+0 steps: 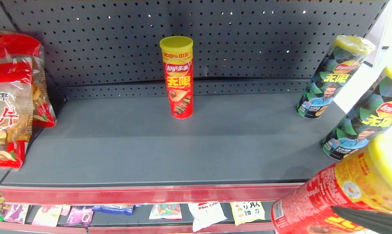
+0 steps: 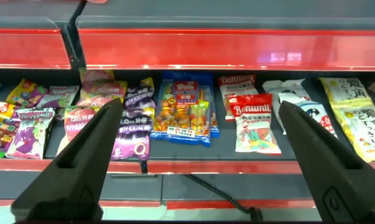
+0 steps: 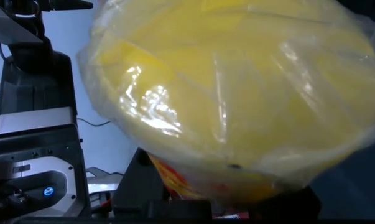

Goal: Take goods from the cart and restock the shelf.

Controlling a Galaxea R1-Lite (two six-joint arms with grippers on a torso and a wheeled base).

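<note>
At the lower right of the head view, the held can (image 1: pixel 339 191) sits in the right pincer (image 1: pixel 348 213), one dark finger showing under its red body. It hangs in front of the shelf (image 1: pixel 183 152), across the right end of the red front lip and not yet over the board. The pincer is closed on the can.

The step in hand looks like the carry to the shelf, with the placing not begun. The can lies tilted. Its long axis runs from the base at the lower left of that corner up to the yellow lid (image 1: pixel 387 162) at the upper right, and in the right wrist view the wrapped lid (image 3: pixel 237 87) faces the camera.

The next move probably calls for lifting the can above the lip, turning it base down, and setting it upright on the bare board. A sensible spot is between the standing red can (image 1: pixel 178 78) at the centre back and the green cans (image 1: pixel 332 78) at the right edge, without knocking either.

The left pincer (image 2: pixel 201 104) is spread wide and holds nothing, facing candy bags (image 2: pixel 184 109) on a lower shelf.
</note>
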